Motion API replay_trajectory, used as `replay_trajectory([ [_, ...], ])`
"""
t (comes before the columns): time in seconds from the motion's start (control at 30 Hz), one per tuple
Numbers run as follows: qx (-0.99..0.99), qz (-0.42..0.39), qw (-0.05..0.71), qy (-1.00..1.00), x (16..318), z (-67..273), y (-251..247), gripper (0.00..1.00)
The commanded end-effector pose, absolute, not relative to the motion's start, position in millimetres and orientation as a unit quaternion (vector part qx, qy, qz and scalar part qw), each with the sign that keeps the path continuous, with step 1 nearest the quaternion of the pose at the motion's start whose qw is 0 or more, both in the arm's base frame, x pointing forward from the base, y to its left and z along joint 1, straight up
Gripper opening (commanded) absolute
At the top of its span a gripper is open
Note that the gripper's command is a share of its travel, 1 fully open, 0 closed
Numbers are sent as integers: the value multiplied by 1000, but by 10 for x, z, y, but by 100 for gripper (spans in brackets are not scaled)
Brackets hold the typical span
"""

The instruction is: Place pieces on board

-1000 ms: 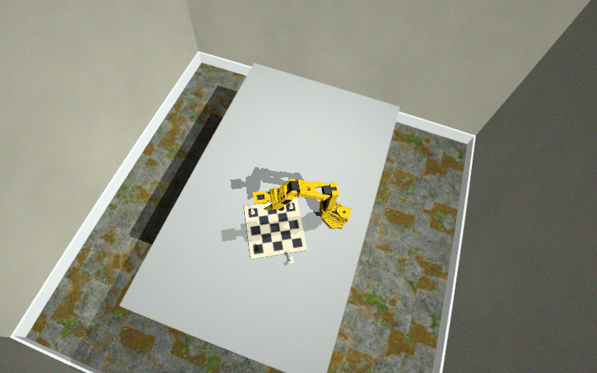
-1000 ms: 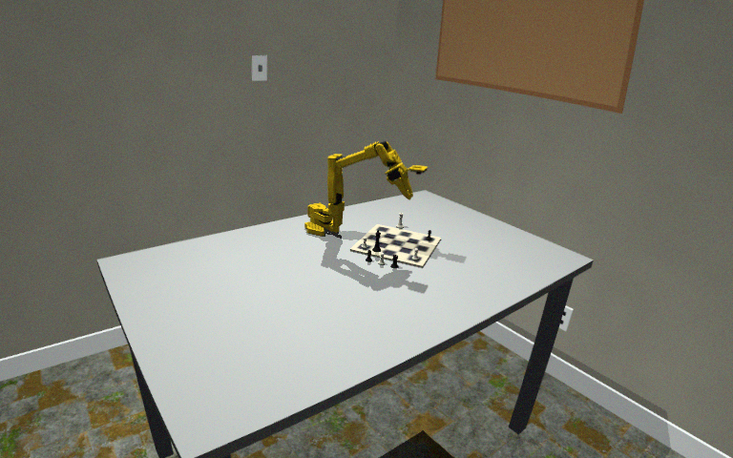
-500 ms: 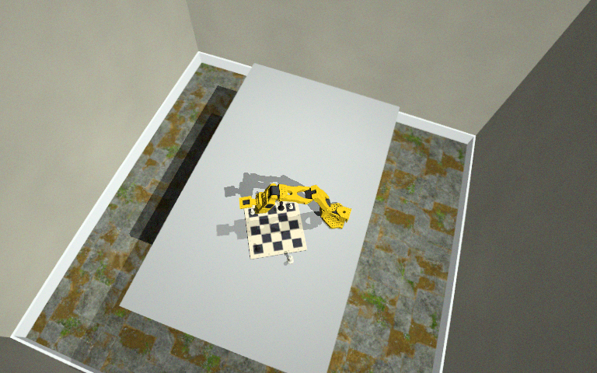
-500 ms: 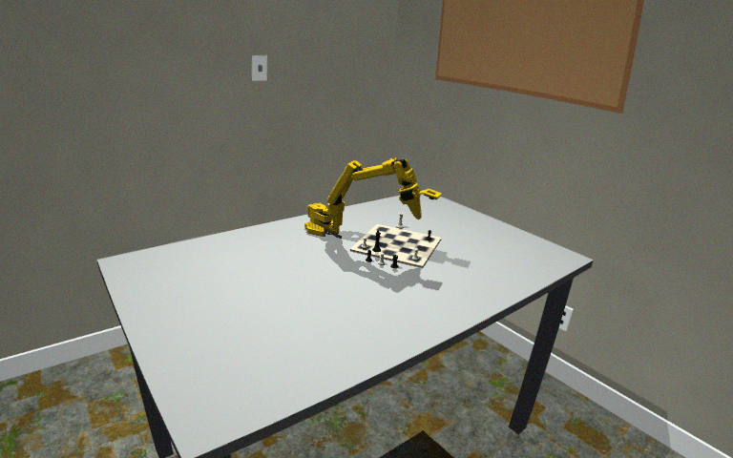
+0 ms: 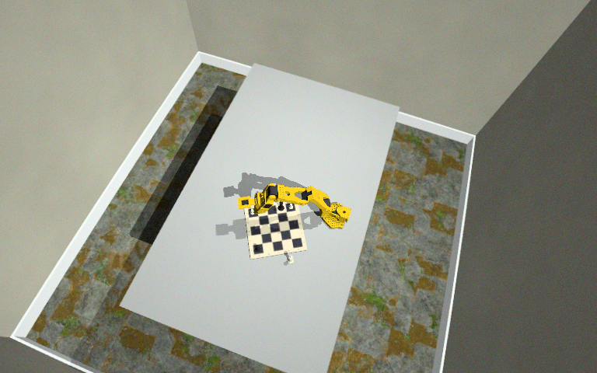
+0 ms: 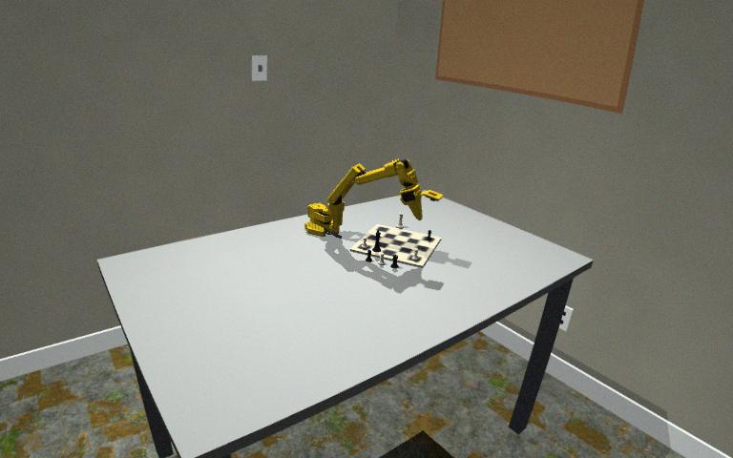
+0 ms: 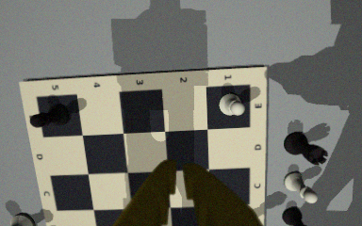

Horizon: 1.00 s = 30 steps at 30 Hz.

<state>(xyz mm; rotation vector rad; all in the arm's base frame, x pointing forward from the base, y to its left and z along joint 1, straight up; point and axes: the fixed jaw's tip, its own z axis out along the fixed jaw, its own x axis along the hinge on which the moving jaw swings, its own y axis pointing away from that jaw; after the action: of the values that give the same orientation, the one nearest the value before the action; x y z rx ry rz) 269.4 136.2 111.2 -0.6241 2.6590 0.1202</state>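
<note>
Wrist view: the black rook [image 6: 395, 262] [image 7: 296, 143], white pawn [image 6: 382, 260] [image 7: 294, 181] and black pawn [image 6: 368, 256] [image 7: 292, 216] are seen just beside the board's [image 5: 281, 253] [image 6: 435, 243] [image 7: 29, 116] row-1 edge; the white queen [image 5: 290, 259] [image 6: 400, 220] [image 7: 23, 219] stands beside its row-5 edge. No piece has been placed; a first pick seems to be in hand. The gripper [image 5: 260, 210] [image 6: 418, 217] [image 7: 179, 165] is closed on nothing and should be spread, then lowered around one piece. The arm [image 5: 294, 194] [image 6: 345, 184] is arched, its fingers pointed down above the board.

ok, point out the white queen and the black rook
White queen [image 5: 290, 259] [image 6: 400, 221] [image 7: 23, 220]: top, body; exterior, body; wrist, base.
Black rook [image 6: 394, 262] [image 7: 296, 142]: exterior, body; wrist, base.
</note>
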Motion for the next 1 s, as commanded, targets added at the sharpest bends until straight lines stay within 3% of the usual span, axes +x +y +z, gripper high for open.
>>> replay_trajectory([
  [0.0, -222, 40, 191, 955, 2691, 1078, 1340, 0],
  [0.97, -221, 36, 172, 959, 2690, 977, 1318, 0],
])
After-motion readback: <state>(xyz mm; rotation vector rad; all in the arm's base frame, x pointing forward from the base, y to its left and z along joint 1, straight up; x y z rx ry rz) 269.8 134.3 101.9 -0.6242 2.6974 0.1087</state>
